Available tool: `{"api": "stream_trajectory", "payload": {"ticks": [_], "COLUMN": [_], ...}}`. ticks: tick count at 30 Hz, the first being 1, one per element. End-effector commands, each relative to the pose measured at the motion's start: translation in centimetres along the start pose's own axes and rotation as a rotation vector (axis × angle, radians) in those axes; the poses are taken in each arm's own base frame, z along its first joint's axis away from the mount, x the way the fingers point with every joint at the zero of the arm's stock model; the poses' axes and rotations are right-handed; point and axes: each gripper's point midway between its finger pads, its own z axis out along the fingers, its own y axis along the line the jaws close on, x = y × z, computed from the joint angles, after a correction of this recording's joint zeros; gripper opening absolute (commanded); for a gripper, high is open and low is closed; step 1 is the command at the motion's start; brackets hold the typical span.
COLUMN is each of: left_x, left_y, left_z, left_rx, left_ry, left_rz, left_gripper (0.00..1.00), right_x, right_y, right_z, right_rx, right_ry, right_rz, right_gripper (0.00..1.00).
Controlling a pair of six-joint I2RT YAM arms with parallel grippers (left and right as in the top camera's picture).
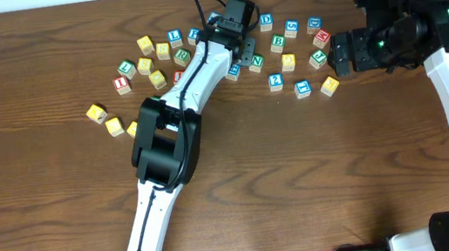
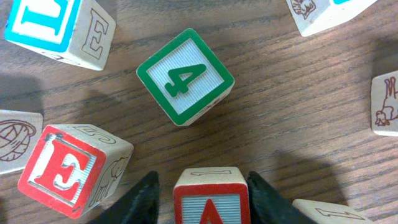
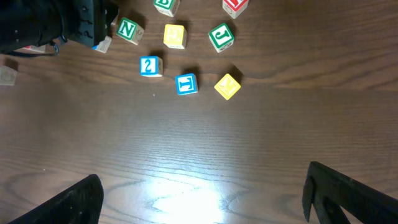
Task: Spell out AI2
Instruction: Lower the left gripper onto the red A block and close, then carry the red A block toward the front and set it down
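My left gripper [image 2: 202, 182] straddles a red-bordered A block [image 2: 211, 202] that rests on the table. One dark finger is on each side, with a thin gap on the left. In the overhead view this gripper [image 1: 233, 51] is inside the cluster of letter blocks. A blue 2 block [image 3: 150, 66] and a blue I block [image 3: 186, 83] lie near the front of the cluster; they also show in the overhead view, the 2 block [image 1: 276, 80] and the I block [image 1: 303, 88]. My right gripper [image 3: 205, 186] is wide open and empty over bare wood, right of the blocks [image 1: 345, 54].
A green 4 block [image 2: 185, 78], a red E block [image 2: 62, 171] and a blue L block [image 2: 40, 18] crowd the A block. A yellow block [image 3: 227, 86] and a green N block [image 3: 127, 29] sit near the 2. More blocks lie at the left [image 1: 109, 120].
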Motion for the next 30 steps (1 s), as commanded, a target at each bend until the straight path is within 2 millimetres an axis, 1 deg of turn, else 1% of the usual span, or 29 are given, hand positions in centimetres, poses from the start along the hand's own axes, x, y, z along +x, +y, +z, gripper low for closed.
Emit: {"api": "stream_trajectory", "payload": {"ticks": [1,3,5,6,13,17,22,24,26,28,29,30], "left_x": [-0.5,-0.7,-0.9,-1.0,-1.8,-2.9,-5.1,-6.1,-6.8,-7.0,-6.6,-6.2], "left_y": [0.0,0.0,0.1,0.0,0.1,0.2,0.3,0.4,0.6,0.8,1.0,1.2], "left_z": [0.0,-0.2,-0.6,-0.8,-2.4,-4.1,-8.1,-10.1,-12.6,-14.5,-16.3,-17.5], "left_rx": [-0.007,-0.006,-0.006,-0.005,-0.003,0.0,0.009,0.013,0.015,0.017,0.019,0.019], "left_ry": [-0.014,-0.017,-0.02,-0.023,-0.041,-0.067,-0.131,-0.163,-0.186,-0.191,-0.178,-0.161], "left_rz": [-0.01,-0.01,-0.011,-0.011,-0.012,-0.015,-0.022,-0.027,-0.029,-0.04,-0.075,-0.107], "left_gripper": [0.39,0.38,0.34,0.33,0.33,0.33,0.33,0.33,0.33,0.33,0.33,0.33], "right_x": [-0.2,-0.2,-0.2,-0.2,-0.2,-0.3,-0.4,-0.4,-0.6,-0.6,-0.7,-0.7], "right_y": [-0.2,-0.2,-0.2,-0.2,-0.2,-0.2,-0.2,-0.2,-0.2,-0.2,-0.2,-0.2], "right_z": [-0.2,-0.2,-0.2,-0.2,-0.2,-0.2,-0.2,-0.2,-0.2,-0.2,-0.2,-0.2], "right_rx": [0.006,0.006,0.006,0.006,0.006,0.006,0.006,0.006,0.006,0.006,0.006,0.006], "right_ry": [-0.009,-0.008,-0.009,-0.01,-0.01,-0.014,-0.016,-0.019,-0.024,-0.027,-0.028,-0.028], "right_rz": [-0.008,-0.008,-0.008,-0.008,-0.008,-0.009,-0.009,-0.01,-0.01,-0.01,-0.011,-0.011], "right_gripper": [0.99,0.99,0.99,0.99,0.99,0.99,0.99,0.99,0.99,0.99,0.99,0.99]}}
